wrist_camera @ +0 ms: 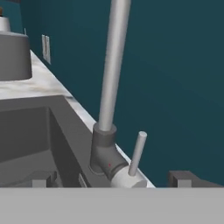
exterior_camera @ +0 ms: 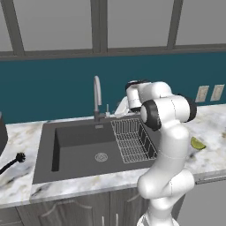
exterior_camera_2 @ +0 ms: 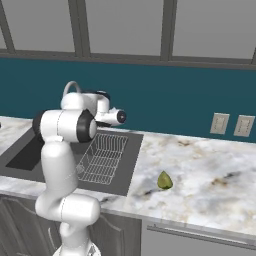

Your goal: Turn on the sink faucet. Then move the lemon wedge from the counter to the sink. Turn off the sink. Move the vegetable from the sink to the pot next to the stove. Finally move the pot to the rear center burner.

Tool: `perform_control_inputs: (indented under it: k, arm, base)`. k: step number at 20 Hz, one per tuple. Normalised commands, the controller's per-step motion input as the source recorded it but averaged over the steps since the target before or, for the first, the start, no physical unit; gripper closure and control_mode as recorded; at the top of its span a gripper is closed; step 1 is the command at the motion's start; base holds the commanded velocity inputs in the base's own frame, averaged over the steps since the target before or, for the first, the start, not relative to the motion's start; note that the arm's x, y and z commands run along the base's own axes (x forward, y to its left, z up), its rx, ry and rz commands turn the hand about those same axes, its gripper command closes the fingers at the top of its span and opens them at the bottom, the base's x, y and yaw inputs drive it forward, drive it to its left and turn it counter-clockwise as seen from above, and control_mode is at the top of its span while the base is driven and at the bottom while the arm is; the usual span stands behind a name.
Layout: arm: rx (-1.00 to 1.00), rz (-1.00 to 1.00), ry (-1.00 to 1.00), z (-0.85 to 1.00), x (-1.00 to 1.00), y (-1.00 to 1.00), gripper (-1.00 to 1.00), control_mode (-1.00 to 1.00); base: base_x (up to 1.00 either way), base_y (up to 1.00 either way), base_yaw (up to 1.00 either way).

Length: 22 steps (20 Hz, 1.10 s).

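**Open gripper at the faucet base**

Gripper [wrist_camera: 111, 180] with jaws spread wide apart, clamped on nothing, one dark tip at each lower corner of the hand view. Straight ahead and close, between the tips: faucet [wrist_camera: 114, 70], its lever [wrist_camera: 137, 153] standing up just right of the spout's base. Left of the tips and lower, the sink [exterior_camera: 75, 150] with its rack [exterior_camera: 132, 140]. Far off to the gripper's right, out on the counter [exterior_camera_2: 210, 170], well apart from the basin: lemon wedge [exterior_camera_2: 164, 180]. Beyond the sink's far side, on the marble, a black brush [exterior_camera: 16, 160].
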Motion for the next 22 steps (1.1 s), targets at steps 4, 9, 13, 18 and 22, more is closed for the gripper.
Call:
perform_control_inputs:
  k: [4,9,13,18,22]
  arm:
    - [0.02,0.01,0.0,-0.14,0.2,0.11,-1.0,-1.0]
    - [0.02,0.01,0.0,-0.14,0.18,0.12,-1.0,-1.0]
    - [0.03,0.02,0.0,-0.14,0.19,0.1,-1.0,-1.0]
    - [0.03,0.02,0.0,-0.16,0.24,0.11,-1.0,-1.0]
    - [0.03,0.02,0.0,-0.18,0.23,0.09,-1.0,-1.0]
  base:
    - [0.0,0.0,0.0]
    - [0.0,0.0,0.0]
    - [0.0,0.0,0.0]
    - [0.0,0.0,0.0]
    - [0.0,0.0,0.0]
